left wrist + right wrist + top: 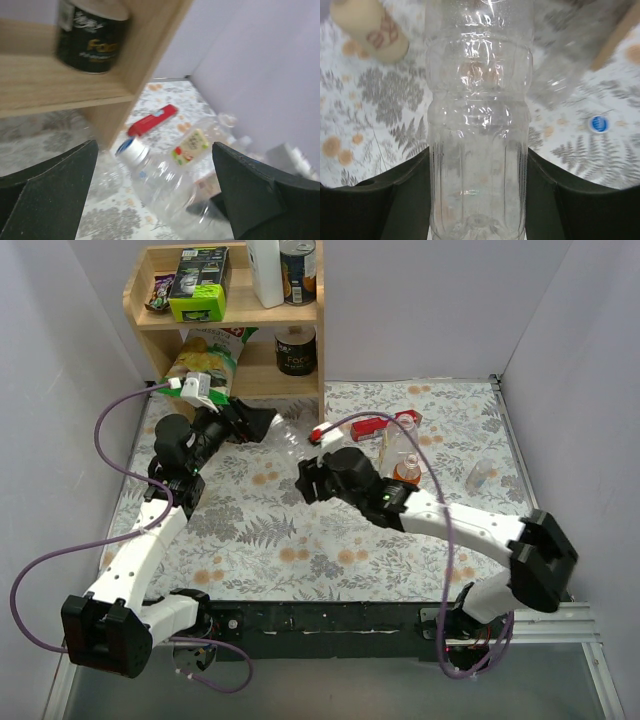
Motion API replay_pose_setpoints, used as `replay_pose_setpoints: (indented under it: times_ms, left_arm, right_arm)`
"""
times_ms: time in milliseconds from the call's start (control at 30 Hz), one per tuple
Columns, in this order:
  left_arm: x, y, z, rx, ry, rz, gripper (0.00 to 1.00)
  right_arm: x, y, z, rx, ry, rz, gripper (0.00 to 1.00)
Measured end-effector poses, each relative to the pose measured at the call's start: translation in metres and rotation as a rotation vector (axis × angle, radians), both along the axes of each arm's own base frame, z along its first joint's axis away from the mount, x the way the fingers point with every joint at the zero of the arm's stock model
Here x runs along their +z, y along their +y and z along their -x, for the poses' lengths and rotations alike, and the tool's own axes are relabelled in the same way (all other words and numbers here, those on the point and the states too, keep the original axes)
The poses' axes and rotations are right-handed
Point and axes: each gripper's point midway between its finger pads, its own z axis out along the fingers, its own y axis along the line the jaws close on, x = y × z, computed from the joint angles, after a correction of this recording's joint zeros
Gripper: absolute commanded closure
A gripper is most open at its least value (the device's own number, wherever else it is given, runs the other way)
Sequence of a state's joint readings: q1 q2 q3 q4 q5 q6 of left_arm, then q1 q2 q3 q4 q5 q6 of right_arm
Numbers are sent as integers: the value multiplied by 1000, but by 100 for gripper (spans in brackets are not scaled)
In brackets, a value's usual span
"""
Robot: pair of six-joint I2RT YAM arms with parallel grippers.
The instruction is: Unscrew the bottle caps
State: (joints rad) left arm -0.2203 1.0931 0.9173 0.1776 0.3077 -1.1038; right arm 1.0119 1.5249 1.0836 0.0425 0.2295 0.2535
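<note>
My right gripper [308, 478] is shut on the base end of a colourless clear bottle [479, 125], which fills the space between its fingers [395, 200]. The bottle [290, 445] points toward my left gripper [250, 423]. In the left wrist view its white cap with a blue top [132, 150] lies between and ahead of the wide-open left fingers [50, 190], touching neither. A loose blue cap [598, 123] lies on the cloth. A bottle with orange liquid [406, 468] stands just behind my right arm, and a small clear bottle [480, 475] stands farther right.
The wooden shelf [300, 315] stands just behind my left gripper, with a dark tin [92, 37] on its lower board and a chips bag [205, 355]. A red packet [375, 427] lies toward the back of the table. A beige rounded object [370, 25] lies near the held bottle.
</note>
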Motion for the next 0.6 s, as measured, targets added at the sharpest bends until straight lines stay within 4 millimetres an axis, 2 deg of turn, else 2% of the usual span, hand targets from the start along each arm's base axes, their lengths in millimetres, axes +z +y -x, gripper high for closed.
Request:
replay_pose_setpoints:
  times_ms: [133,267,433,600]
  left_arm:
    - [22,-26,20,-169,-50,74,2]
    - [32,-44,43,-313,-68,144,2]
    - [23,-69,69,-459,-28,214,2]
    - [11,-111,93,-606,21,220,2]
  right_arm:
    - [70,-43,-7,-138,-134,-154,59]
    - [108,-63,-7,-200,-209,-245,59]
    - [117,-69,-6,-212,-231,-273,60]
    - [115,-66,-4,-193,-230,-283,61]
